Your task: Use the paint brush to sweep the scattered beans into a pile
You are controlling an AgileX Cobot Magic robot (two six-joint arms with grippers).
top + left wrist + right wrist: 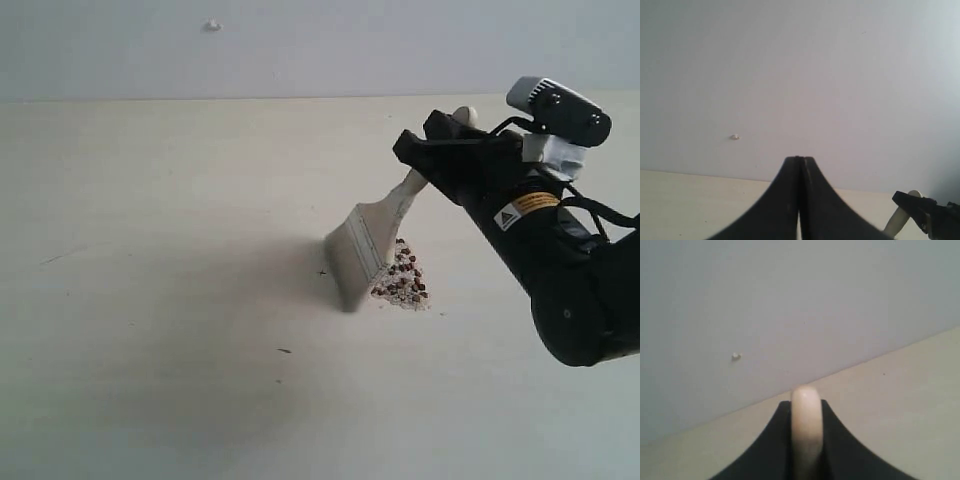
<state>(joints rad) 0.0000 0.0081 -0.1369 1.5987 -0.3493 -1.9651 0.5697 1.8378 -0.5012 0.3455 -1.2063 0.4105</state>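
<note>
My right gripper (447, 140) is shut on the pale handle of the paint brush (372, 238), which slants down to the left with its whitish bristles (345, 268) touching the table. The beans (404, 280), dark reddish-brown pellets mixed with whitish grains, lie in a small heap right beside the bristles. In the right wrist view the rounded end of the paint brush (806, 427) stands between my right gripper (806, 405)'s black fingers. My left gripper (800, 160) is shut with nothing in it and points at the wall; it does not show in the exterior view.
The pale table (160, 300) stretches wide to the left and front of the heap, with a few tiny dark specks (284, 351). A grey wall (300, 45) with a small white fitting (212, 25) rises behind it.
</note>
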